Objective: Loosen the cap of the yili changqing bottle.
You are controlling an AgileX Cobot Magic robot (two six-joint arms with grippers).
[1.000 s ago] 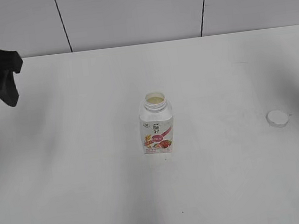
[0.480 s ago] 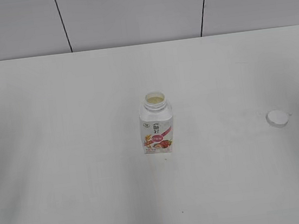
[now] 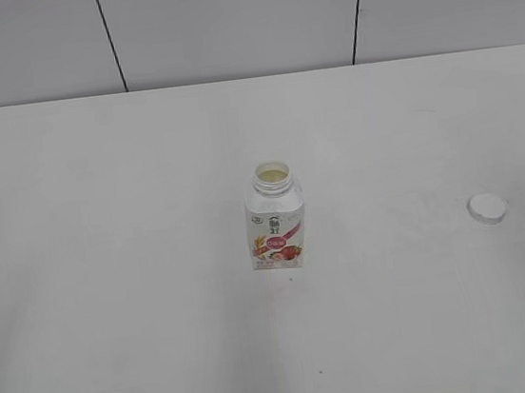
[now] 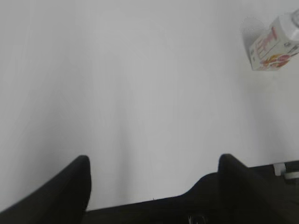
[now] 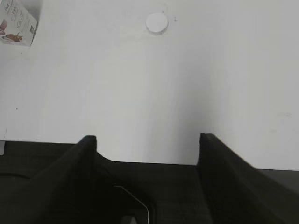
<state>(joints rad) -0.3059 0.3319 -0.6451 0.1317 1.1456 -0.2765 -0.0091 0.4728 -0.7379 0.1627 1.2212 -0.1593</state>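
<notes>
White table [image 3: 115,320] all around, with a pale panelled wall [image 3: 222,24] behind it split by two dark vertical seams. My bottle [image 3: 275,222] stands upright near the middle of the table, neck open and uncapped, with pale stuff showing inside the mouth and the red-pink fruit label facing the outside camera. The cap [image 3: 487,208] is already off, lying flat on the table well off to the right of the bottle, nothing touching it.

Neither of my arms shows up in the outside view. From my left wrist, my left gripper [image 4: 154,163] has its jaws spread wide over bare table with nothing between them; the bottle [image 4: 274,44] sits way up in the top right corner there. My right gripper [image 5: 147,140] is the same deal, jaws wide apart and empty, with the cap [image 5: 156,23] well ahead of it and a bit of the bottle [image 5: 16,23] at the top left edge.
</notes>
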